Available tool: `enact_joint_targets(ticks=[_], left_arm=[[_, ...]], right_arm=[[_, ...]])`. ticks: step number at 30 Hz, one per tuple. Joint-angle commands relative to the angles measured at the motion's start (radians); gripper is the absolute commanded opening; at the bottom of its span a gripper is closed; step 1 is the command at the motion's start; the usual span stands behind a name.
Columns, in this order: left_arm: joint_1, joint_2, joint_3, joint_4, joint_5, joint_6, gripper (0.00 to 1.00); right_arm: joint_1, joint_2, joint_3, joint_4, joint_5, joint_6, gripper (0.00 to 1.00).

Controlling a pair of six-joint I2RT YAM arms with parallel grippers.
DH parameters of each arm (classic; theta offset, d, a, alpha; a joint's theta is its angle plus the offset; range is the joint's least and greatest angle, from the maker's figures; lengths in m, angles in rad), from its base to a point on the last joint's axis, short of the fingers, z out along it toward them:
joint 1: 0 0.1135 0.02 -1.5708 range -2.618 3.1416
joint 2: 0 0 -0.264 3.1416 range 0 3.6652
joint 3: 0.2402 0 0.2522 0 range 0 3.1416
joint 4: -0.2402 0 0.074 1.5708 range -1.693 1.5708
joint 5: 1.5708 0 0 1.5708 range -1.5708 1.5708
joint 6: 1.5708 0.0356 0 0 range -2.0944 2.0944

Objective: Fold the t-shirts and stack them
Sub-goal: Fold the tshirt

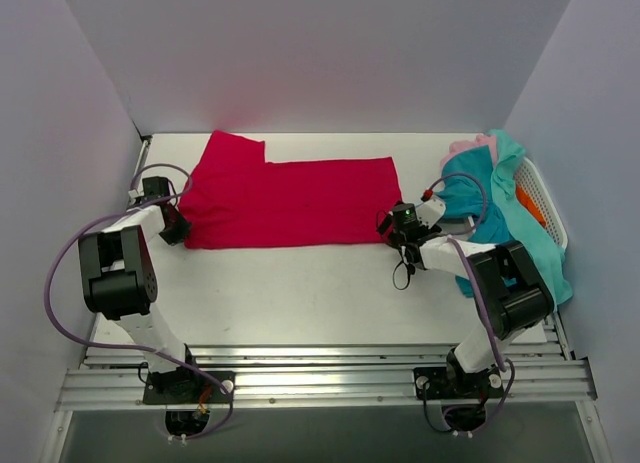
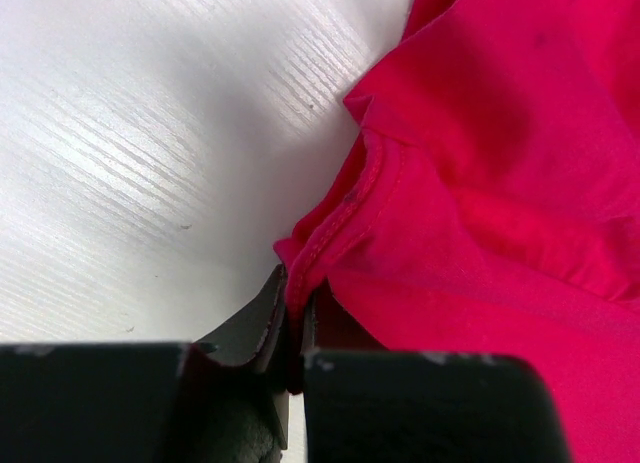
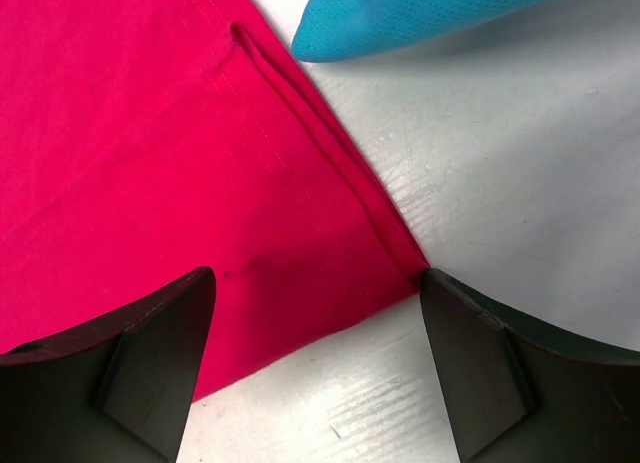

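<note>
The crimson red t-shirt (image 1: 290, 198) lies spread flat across the back of the white table. At its near left corner my left gripper (image 1: 178, 226) is shut on the stitched hem, and red cloth (image 2: 480, 183) is pinched between the dark fingers (image 2: 292, 293). My right gripper (image 1: 392, 226) is open at the shirt's near right corner. Its fingers straddle that red corner (image 3: 150, 133), the right fingertip (image 3: 440, 293) touching the corner's point (image 3: 315, 275). Teal t-shirts (image 1: 500, 223) and a pale pink one (image 1: 465, 145) are heaped at the right.
A white slotted basket (image 1: 540, 198) stands at the far right under the teal heap, with something orange inside. A teal cloth tip (image 3: 400, 13) lies just beyond the red shirt's right edge. Grey walls enclose the table (image 1: 300, 293) on three sides.
</note>
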Motion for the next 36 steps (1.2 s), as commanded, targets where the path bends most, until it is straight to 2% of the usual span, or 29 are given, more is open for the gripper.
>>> enact_joint_targets(ticks=[1,3,4,6,7,10,19,31,36], left_arm=[[0.006,0.028,-0.012,-0.007,0.016,0.01,0.02],[0.008,0.028,-0.013,-0.005,0.018,0.01,0.02],[0.008,0.029,-0.012,-0.007,0.018,0.01,0.02],[0.008,0.031,-0.01,-0.005,0.021,0.012,0.02],[0.008,0.032,-0.01,-0.007,0.023,0.012,0.02],[0.008,0.031,-0.013,-0.005,0.023,0.012,0.02],[0.006,-0.084,-0.082,-0.01,0.012,0.018,0.02],[-0.04,-0.391,-0.271,-0.071,-0.025,-0.008,0.02],[-0.071,-0.526,-0.349,-0.106,-0.023,-0.027,0.02]], right_arm=[[0.005,0.044,0.003,-0.02,0.013,0.028,0.78],[0.007,0.069,0.001,0.009,0.004,0.029,0.7],[0.005,0.078,0.001,0.014,0.001,0.028,0.57],[0.004,0.104,0.004,0.022,0.001,0.025,0.4],[-0.001,0.112,0.004,0.022,0.002,0.026,0.2],[-0.001,0.124,-0.008,0.036,-0.008,0.022,0.0],[0.008,-0.03,-0.078,-0.033,0.039,0.043,0.0],[0.04,-0.382,-0.183,-0.234,0.081,0.072,0.0],[0.077,-0.55,-0.218,-0.36,0.105,0.14,0.0]])
